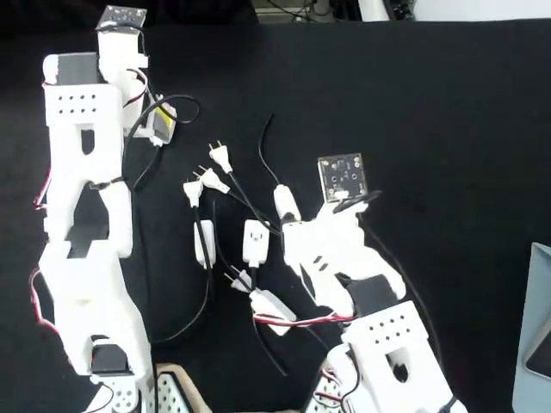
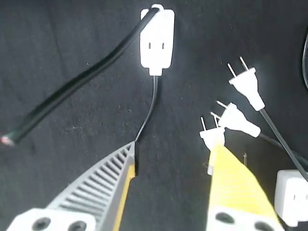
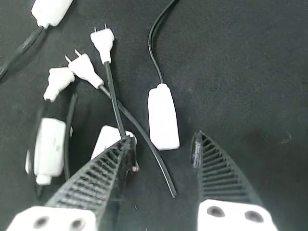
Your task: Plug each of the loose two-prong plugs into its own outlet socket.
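Observation:
Three loose white two-prong plugs [image 1: 193, 189] [image 1: 213, 179] [image 1: 221, 157] lie fanned together left of centre; a fourth plug [image 1: 239, 280] lies lower down. Two white sockets [image 1: 204, 243] [image 1: 256, 241] rest below the fan. My right gripper [image 3: 162, 142] is open, its fingers either side of the near end of a long white socket [image 3: 163, 118] [image 1: 286, 205]. My left gripper [image 2: 173, 149] [image 1: 159, 120] is open at the back left; its yellow finger [image 2: 231, 183] hangs above the nearest plug [image 2: 211, 137], and a socket [image 2: 156, 41] lies ahead.
Black cords [image 1: 207, 292] loop across the black table among the plugs and sockets. A small square board [image 1: 343, 175] sits by the right arm's wrist. A grey-blue object [image 1: 538, 327] stands at the right edge. The back right of the table is bare.

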